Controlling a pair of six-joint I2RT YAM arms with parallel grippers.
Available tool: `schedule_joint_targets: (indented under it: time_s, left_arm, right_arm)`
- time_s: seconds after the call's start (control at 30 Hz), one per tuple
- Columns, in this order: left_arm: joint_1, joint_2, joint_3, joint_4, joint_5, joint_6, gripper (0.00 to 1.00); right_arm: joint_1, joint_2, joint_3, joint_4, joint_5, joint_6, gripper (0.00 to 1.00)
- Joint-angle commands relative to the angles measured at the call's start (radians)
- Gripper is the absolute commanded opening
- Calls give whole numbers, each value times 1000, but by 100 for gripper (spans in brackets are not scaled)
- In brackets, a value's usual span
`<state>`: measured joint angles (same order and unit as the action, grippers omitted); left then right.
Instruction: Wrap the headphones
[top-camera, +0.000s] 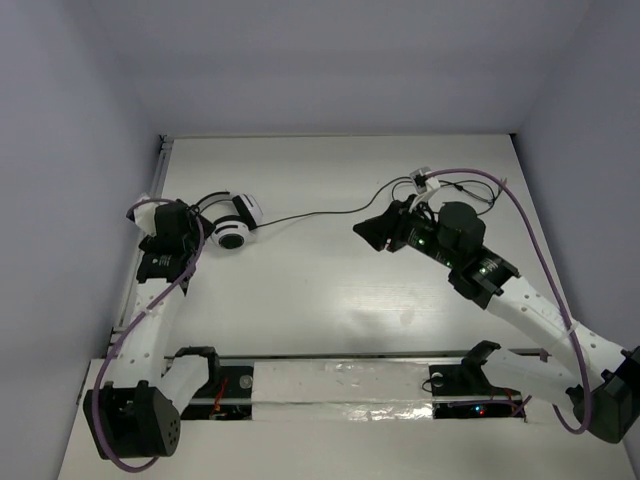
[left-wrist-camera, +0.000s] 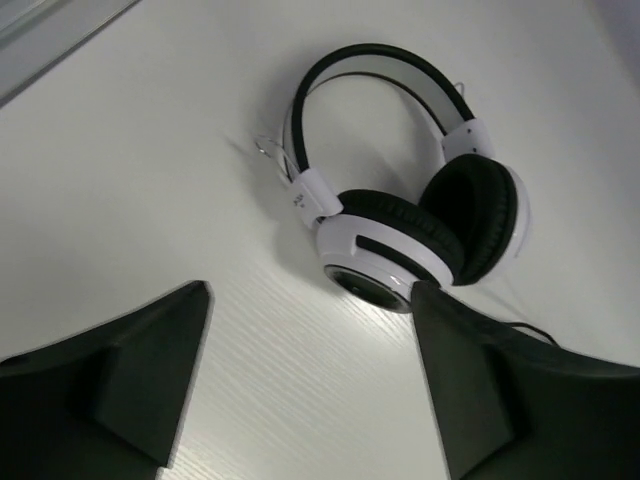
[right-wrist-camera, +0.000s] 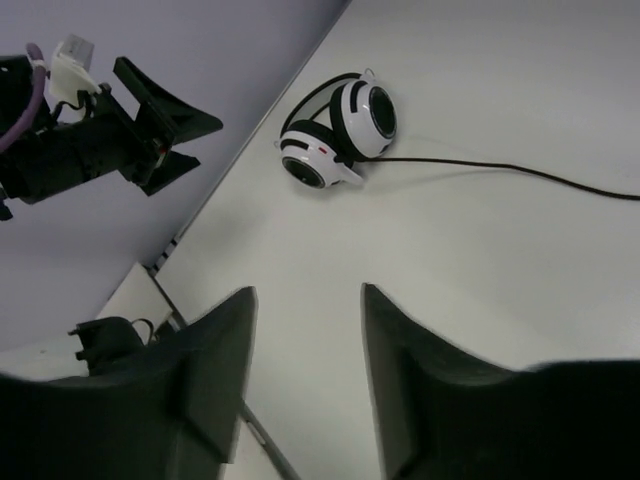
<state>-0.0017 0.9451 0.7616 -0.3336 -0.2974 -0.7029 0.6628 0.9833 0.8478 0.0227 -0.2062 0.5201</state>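
Just one pair of headphones (top-camera: 232, 222) lies on the table (top-camera: 330, 310); both arms' jaws stand released, grasping nothing.

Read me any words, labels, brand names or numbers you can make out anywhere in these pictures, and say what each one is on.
No text can be read.
White over-ear headphones with black ear pads: small dark marks on the white headband joint in the left wrist view, too small and blurred to read.
White table, black left gripper and black right gripper: no lettering visible.
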Motion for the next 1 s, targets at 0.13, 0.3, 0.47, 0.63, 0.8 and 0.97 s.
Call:
schedule_joint_targets:
  time_s: [0.13, 0.3, 0.47, 0.63, 0.8, 0.97]
  left_arm:
    - [62, 7, -39, 21, -28, -6, 93]
    - [62, 29, -71, 7, -49, -40, 88]
    - [62, 176, -39, 42, -3, -90, 88]
    - [62, 279, 4, 185, 38, -164, 86]
    - [62, 417, 86, 222, 35, -196, 86]
    - [62, 513, 97, 260, 34, -208, 86]
  right_arm:
    - [18, -21, -7, 26, -4, -8, 83]
    - [27, -6, -4, 17, -9, -14, 83]
    - [27, 23, 2, 19, -28, -15, 83]
    - [37, 48, -4, 23, -36, -23, 83]
    - [46, 57, -12, 22, -33, -29, 83]
    - [55, 71, -9, 20, -32, -34, 83]
